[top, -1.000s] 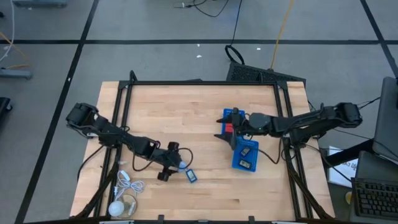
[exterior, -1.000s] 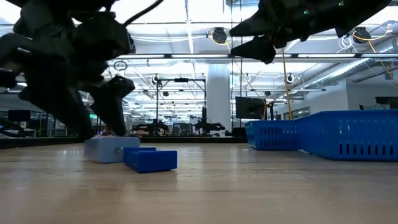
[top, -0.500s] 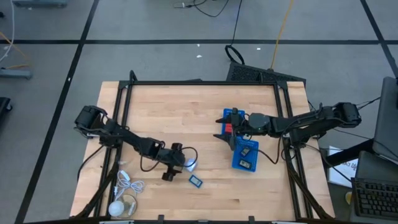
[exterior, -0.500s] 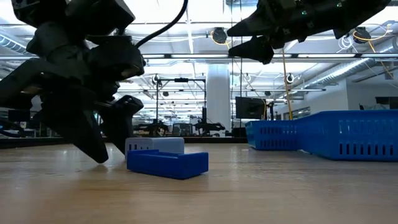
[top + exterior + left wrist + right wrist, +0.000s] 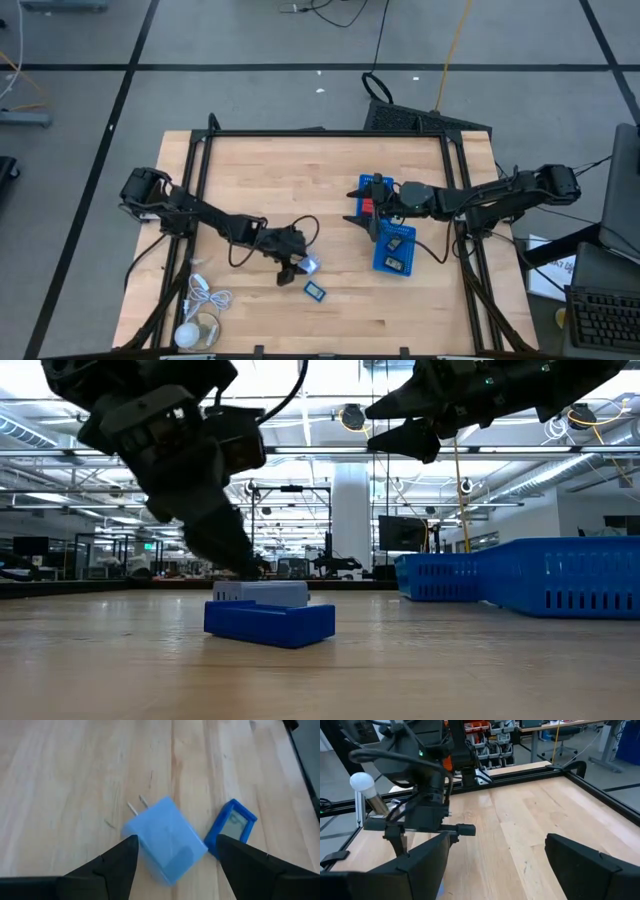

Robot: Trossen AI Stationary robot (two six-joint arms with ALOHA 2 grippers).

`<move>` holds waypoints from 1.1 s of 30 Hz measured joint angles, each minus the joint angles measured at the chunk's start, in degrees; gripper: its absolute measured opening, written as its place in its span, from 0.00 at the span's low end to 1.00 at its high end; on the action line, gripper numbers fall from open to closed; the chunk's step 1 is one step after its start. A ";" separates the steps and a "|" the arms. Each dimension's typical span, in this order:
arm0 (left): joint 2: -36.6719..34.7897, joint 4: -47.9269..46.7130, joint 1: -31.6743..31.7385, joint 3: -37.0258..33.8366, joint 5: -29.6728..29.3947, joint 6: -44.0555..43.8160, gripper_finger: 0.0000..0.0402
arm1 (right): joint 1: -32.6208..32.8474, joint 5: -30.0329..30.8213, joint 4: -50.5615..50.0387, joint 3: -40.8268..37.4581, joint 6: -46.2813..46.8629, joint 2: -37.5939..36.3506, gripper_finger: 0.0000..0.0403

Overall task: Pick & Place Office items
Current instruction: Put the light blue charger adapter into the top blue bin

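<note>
While the left gripper (image 5: 298, 266) hangs low over the front-centre of the table (image 5: 300, 170), its fingers spread wide, the pale grey-blue plug block (image 5: 167, 839) lies between them on the wood, not yet clamped. Wrist view: block sits skewed to the fingers, two metal prongs pointing away from the camera. Blue flat item (image 5: 231, 826) lies just beside it, a small gap between them. Low view: blue piece (image 5: 269, 622) in front, grey-blue block (image 5: 262, 592) right behind it.

Right gripper (image 5: 362, 207) waits above the far end of the blue trays (image 5: 388, 262), fingers apart, nothing held. Several office items already lie in the trays: red piece (image 5: 367, 207), dark pieces (image 5: 394, 243).

Judged step: closing on the plug block for a carry to the trays.

Risks:
- Block is skewed between the fingers. A close from here may bear on its corners, not its flat faces, so it could twist or squirt out.
- One finger (image 5: 260, 865) stands near the blue item. Closing may shove that piece aside or pinch it together with the block.
- Smooth plastic casing on bare wood looks likely to slide before the grip bites.
- Coiled white cable (image 5: 205, 297) at the front left corner lies well apart; no snag expected.
</note>
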 joint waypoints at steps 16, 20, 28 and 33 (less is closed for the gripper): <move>1.80 -14.82 -2.46 6.20 -15.82 9.04 0.67 | 0.00 0.06 -0.92 -0.02 0.00 0.00 0.78; 1.54 -22.08 -2.41 6.49 -20.45 8.56 0.67 | 0.00 0.05 -0.91 -0.02 0.00 0.00 0.78; 1.36 -29.89 -1.27 6.48 -24.23 6.87 0.67 | 0.00 0.04 -0.87 -0.02 0.02 0.00 0.78; -0.42 -31.78 -1.17 7.84 -24.11 3.90 0.67 | 0.00 0.04 -0.90 -0.02 0.01 0.00 0.78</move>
